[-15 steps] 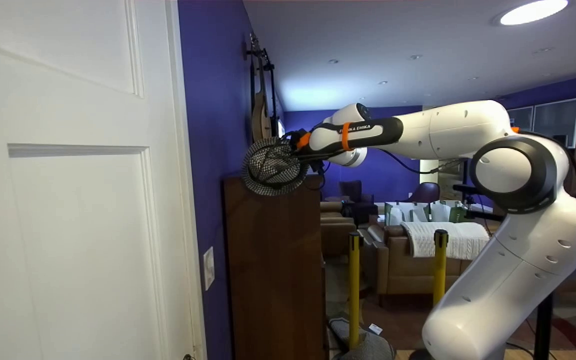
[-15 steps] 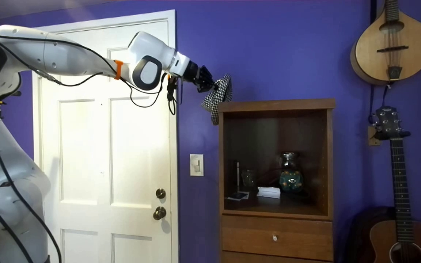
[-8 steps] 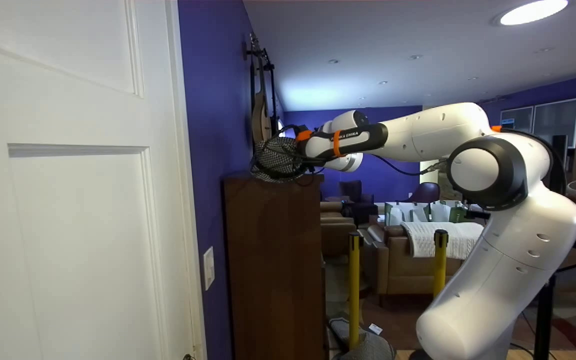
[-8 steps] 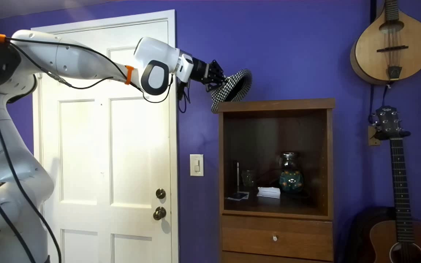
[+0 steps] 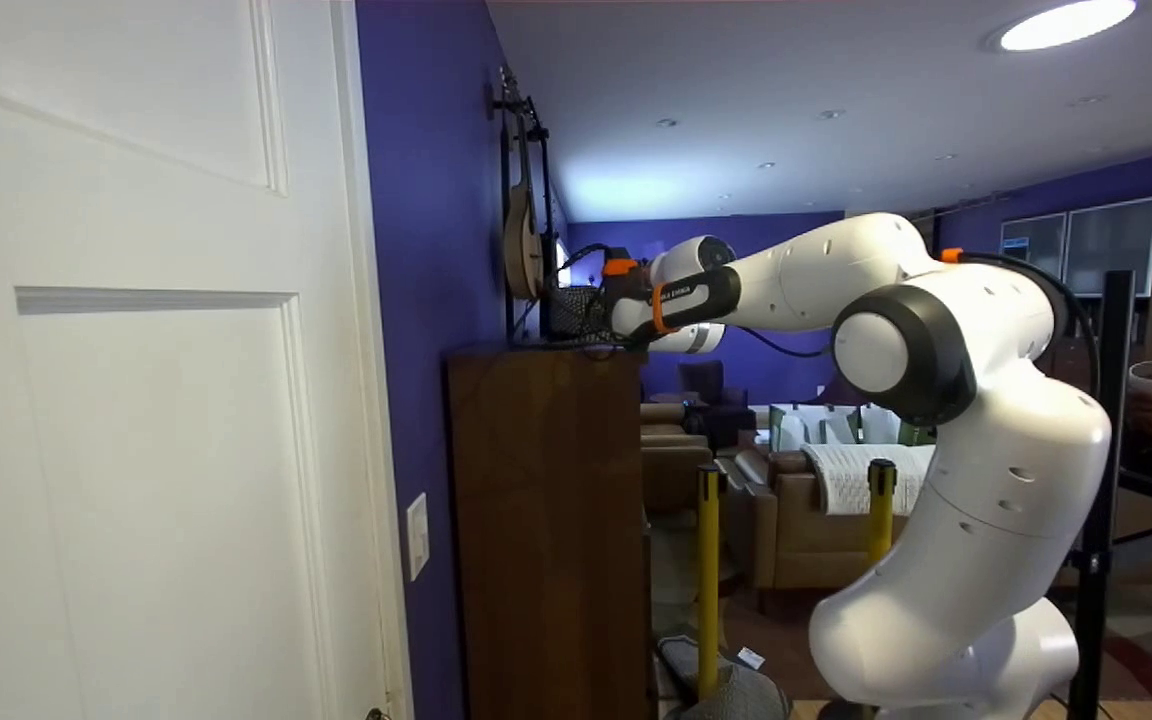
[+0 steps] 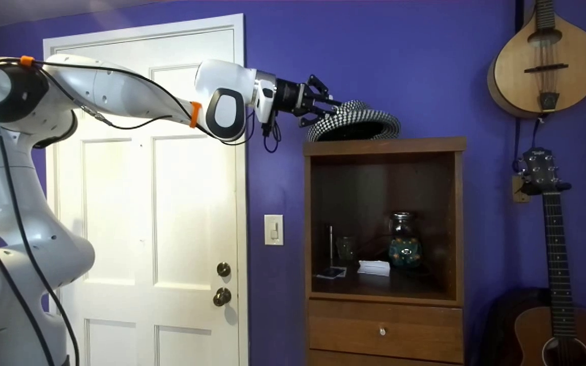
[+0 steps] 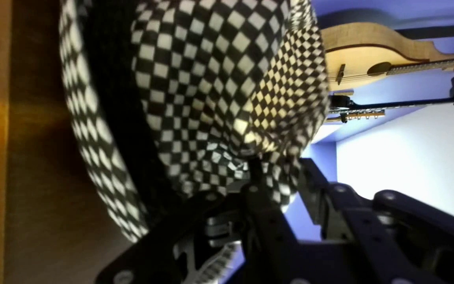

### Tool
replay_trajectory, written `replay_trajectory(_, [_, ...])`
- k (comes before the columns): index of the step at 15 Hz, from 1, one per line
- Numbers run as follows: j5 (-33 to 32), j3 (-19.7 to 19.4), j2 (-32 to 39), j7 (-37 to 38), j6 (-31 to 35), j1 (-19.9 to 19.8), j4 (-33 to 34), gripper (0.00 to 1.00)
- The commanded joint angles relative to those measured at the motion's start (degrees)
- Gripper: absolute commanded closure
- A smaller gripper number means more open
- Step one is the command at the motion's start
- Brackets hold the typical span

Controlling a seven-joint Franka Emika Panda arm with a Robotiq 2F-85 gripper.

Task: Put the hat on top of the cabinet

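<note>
The hat (image 6: 361, 116), with a black-and-white check that looks grey from afar, is over the top of the brown cabinet (image 6: 384, 146) at its left part. Its brim is nearly level, dark underside partly showing, and its lower edge meets the cabinet top. In another exterior view the hat (image 5: 576, 312) is partly behind the hand, above the cabinet (image 5: 546, 530). My gripper (image 6: 338, 108) points almost level at the crown. In the wrist view the gripper (image 7: 280, 169) has a bunched fold of the hat (image 7: 211, 71) between its fingertips, wrinkles running towards them.
A purple wall (image 6: 400, 51) stands close behind the cabinet. A white door (image 6: 120, 213) is beside it. A mandolin-like instrument (image 6: 527, 81) hangs on the wall, right of the cabinet, above a guitar (image 6: 557, 264). The cabinet's open shelf holds a jar (image 6: 405, 249).
The arm has moved forward over the cabinet and levelled. The hat has travelled with the gripper from beside the cabinet's edge onto its top, turning from steeply tilted to nearly level.
</note>
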Motion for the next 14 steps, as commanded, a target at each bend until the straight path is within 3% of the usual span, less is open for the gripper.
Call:
replay_trajectory(1, [0.0, 4.4, 1.4, 3.6, 0.8, -3.7, 3.0, 0.41])
replay_trajectory(4, [0.8, 4.9, 2.3, 3.4, -0.5, -1.9, 5.3, 0.18])
replay_trajectory(6, [1.6, 2.9, 3.1, 1.4, -2.1, 2.6, 7.7, 0.04])
replay_trajectory(8, [2.5, -0.4, 3.5, -2.0, -5.7, 8.4, 10.6, 0.0])
replay_trajectory(10, [2.5, -2.6, 3.0, -5.6, -10.5, 11.6, 12.9, 0.0])
replay_trajectory(14, [0.1, -5.3, 2.0, -13.6, -19.3, 13.6, 16.5, 0.0])
